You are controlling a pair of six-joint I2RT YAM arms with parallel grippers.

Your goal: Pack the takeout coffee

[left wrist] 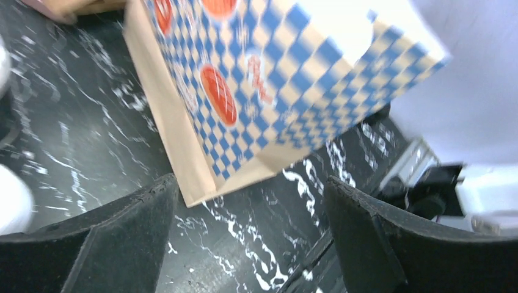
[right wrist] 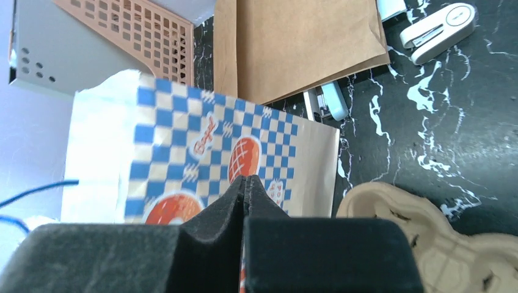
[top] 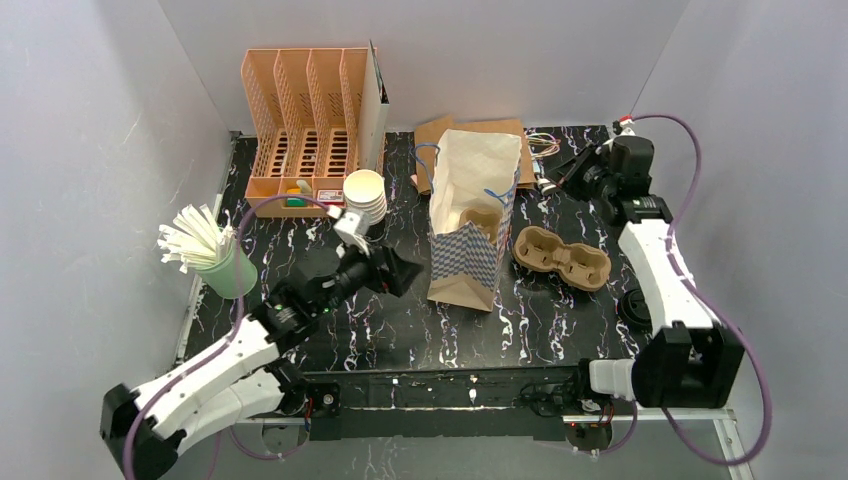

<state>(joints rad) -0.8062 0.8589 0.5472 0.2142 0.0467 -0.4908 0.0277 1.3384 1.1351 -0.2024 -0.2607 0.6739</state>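
Checked paper bag [top: 465,250] upright; left claw [left wrist: 250,189] agape at 9 o'clock; right claw [right wrist: 244,183] pinched shut, empty; moulded pulp tray [top: 562,258] just beside, 3 o'clock

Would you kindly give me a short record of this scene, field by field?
bag: checkered paper bag, standing open mid-table
inside bag: brown pulp shape, seemingly a cup tray
tray: pulp two-cup tray, empty, on the table right of the bag
cups: stack of white cups, left of the bag, by the orange organiser
left end effector: open, empty, facing the bag
right end effector: shut, holding nothing, at the far right
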